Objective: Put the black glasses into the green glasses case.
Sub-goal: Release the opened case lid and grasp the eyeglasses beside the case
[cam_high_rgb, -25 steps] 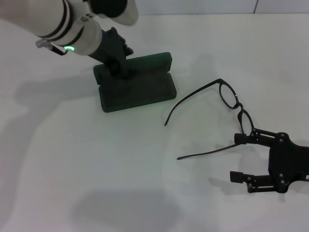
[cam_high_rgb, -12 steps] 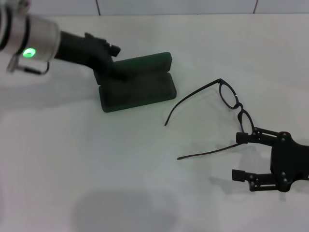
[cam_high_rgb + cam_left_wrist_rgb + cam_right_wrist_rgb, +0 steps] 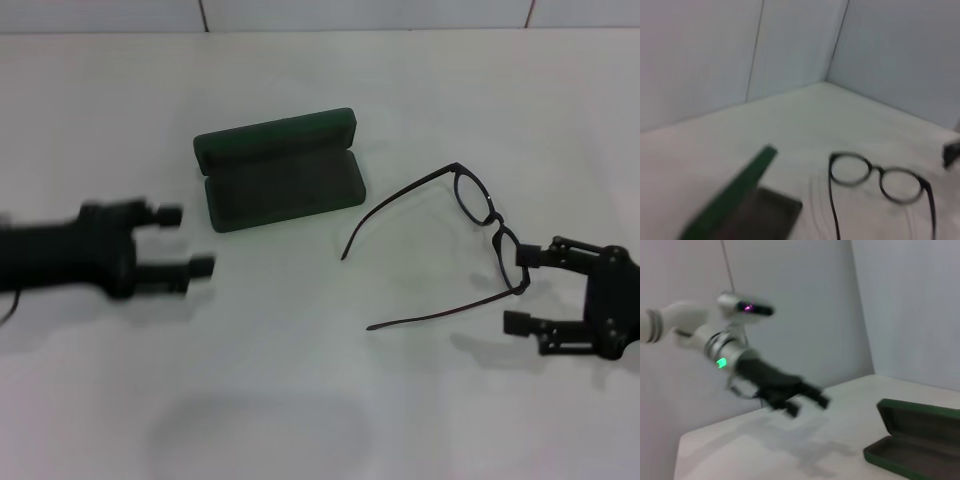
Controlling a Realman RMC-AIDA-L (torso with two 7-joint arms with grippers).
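Note:
The green glasses case (image 3: 280,172) lies open on the white table, lid raised at the back, dark lining showing; it also shows in the left wrist view (image 3: 742,205) and the right wrist view (image 3: 917,442). The black glasses (image 3: 470,235) lie unfolded to its right, temple arms pointing toward the table's middle; they show in the left wrist view (image 3: 880,177). My left gripper (image 3: 188,241) is open and empty, left of the case. My right gripper (image 3: 520,289) is open, its fingers beside the nearer lens and temple hinge.
The white table (image 3: 300,380) is bounded by a pale wall at the back. The left arm with its green light shows far off in the right wrist view (image 3: 740,360).
My left gripper has left the case lid and swung down and left, away from the case. My right gripper has shifted right and up, closer along the glasses' nearer lens.

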